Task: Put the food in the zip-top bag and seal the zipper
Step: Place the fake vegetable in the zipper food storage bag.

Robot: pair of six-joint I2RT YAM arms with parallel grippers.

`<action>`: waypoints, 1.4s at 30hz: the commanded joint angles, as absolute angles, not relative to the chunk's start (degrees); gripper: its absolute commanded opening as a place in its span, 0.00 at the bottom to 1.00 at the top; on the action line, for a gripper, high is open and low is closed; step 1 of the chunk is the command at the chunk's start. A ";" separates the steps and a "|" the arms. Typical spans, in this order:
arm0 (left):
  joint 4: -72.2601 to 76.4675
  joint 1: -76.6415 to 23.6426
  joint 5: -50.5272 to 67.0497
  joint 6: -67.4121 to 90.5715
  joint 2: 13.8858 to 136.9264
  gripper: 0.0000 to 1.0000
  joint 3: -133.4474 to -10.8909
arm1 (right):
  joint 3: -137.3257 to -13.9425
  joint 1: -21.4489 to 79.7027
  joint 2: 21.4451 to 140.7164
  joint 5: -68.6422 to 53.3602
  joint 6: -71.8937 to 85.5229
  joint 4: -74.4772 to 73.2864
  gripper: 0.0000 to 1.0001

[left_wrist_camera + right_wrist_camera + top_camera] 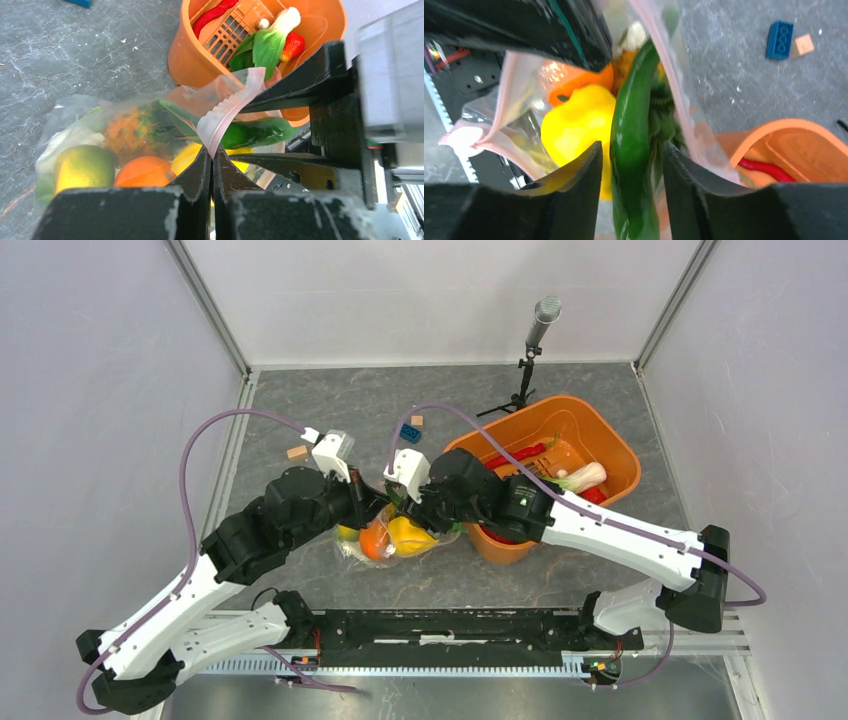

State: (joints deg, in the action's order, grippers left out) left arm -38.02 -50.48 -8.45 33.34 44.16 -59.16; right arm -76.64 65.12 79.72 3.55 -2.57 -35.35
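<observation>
The zip-top bag (395, 543) lies between the two arms, holding an orange (145, 172), a yellow-green fruit (82, 167), a yellow pepper (574, 120) and leafy greens. My left gripper (212, 152) is shut on the pale pink zipper (225, 115) and holds the bag's mouth up. My right gripper (631, 150) is at the open mouth. Its jaws stand apart on either side of a long green pepper (631, 115) that reaches into the bag, with a small gap showing on the left side. In the top view both grippers (368, 498) (412, 502) meet above the bag.
An orange basket (610, 455) stands right of the bag, holding bok choy (270, 40) and a red pepper (212, 15). A blue brick (780, 40) and a tan block (804, 45) lie behind the bag. Another tan block (296, 452) lies at the left. A microphone stand (530, 350) is at the back.
</observation>
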 commanded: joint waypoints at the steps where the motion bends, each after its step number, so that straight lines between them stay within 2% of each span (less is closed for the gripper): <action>1: -34.25 -50.62 -8.56 34.55 42.92 0.02 -59.16 | -75.55 65.22 76.47 1.37 -0.43 -26.01 0.56; 5: -34.27 -50.62 -9.00 35.11 42.43 0.02 -58.81 | -71.14 65.22 71.13 0.18 -0.09 -20.08 0.66; 11: -34.76 -50.62 -11.54 35.78 41.80 0.02 -58.67 | -66.06 65.22 62.17 5.98 5.11 -18.17 0.68; 14: -34.72 -50.62 -12.14 35.78 41.91 0.02 -58.97 | -61.75 65.25 56.43 6.22 7.55 -17.52 0.74; 17: -34.66 -50.62 -12.20 35.85 42.15 0.02 -59.23 | -59.36 65.21 54.48 6.13 9.30 -20.61 0.76; 27: -34.98 -50.62 -11.84 35.68 42.31 0.02 -59.19 | -53.68 65.22 55.32 10.50 16.34 -17.80 0.48; 28: -34.98 -50.62 -11.72 35.68 42.32 0.02 -59.15 | -54.01 65.21 55.96 10.10 16.13 -16.95 0.43; 30: -34.93 -50.62 -11.70 35.71 42.38 0.02 -59.00 | -53.69 65.21 56.36 8.80 15.95 -13.40 0.28; 34: -34.97 -50.62 -11.63 35.55 42.61 0.02 -58.91 | -54.44 65.21 57.91 4.79 15.26 -9.51 0.18; 37: -34.97 -50.62 -11.38 35.52 42.93 0.02 -58.71 | -55.93 65.24 59.74 3.55 14.62 -9.72 0.19; 42: -34.54 -50.62 -10.58 35.53 43.32 0.02 -58.71 | -57.72 65.22 62.58 4.54 14.37 -9.67 0.35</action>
State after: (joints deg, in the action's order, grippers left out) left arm -37.95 -50.54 -10.37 34.33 43.31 -58.48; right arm -54.43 65.14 61.47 4.69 14.76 -12.82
